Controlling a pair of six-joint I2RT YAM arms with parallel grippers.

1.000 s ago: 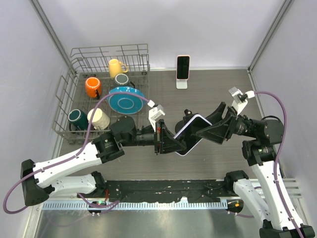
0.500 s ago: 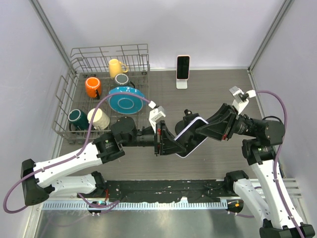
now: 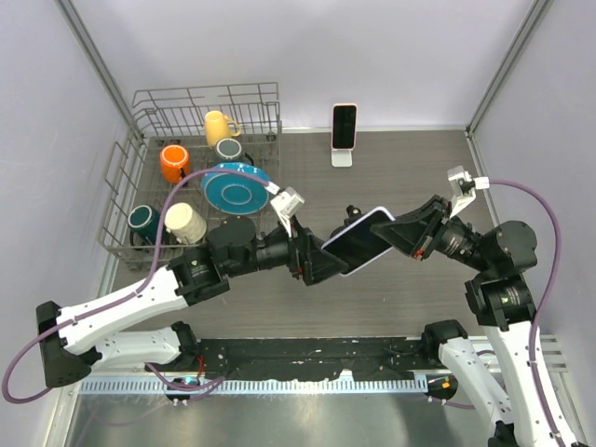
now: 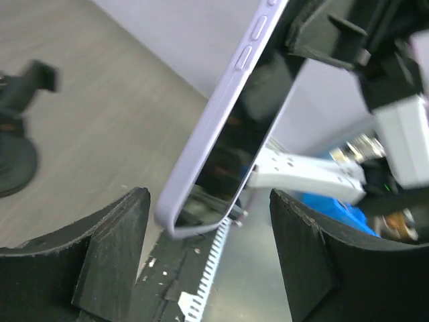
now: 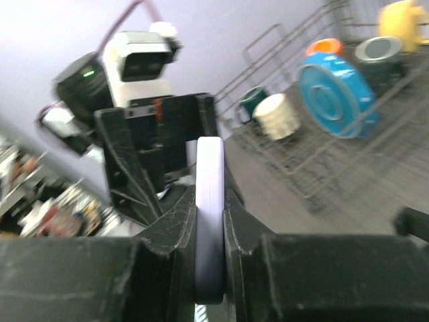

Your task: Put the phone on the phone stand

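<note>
The phone is in a lavender case, screen dark, and hangs tilted above the middle of the table. My right gripper is shut on its upper right end; in the right wrist view the phone's edge is pinched between both fingers. My left gripper stands open around the phone's lower left end, and in the left wrist view the phone hangs free between the spread fingers. A black phone stand sits on the table; it peeks out behind the phone.
A wire dish rack at the back left holds several mugs and a blue plate. At the back wall a pink-cased phone stands on a white stand. Walls close both sides.
My left gripper has opened and let go of the phone. My right gripper has shut on the phone's other end and drawn it slightly toward the back.
</note>
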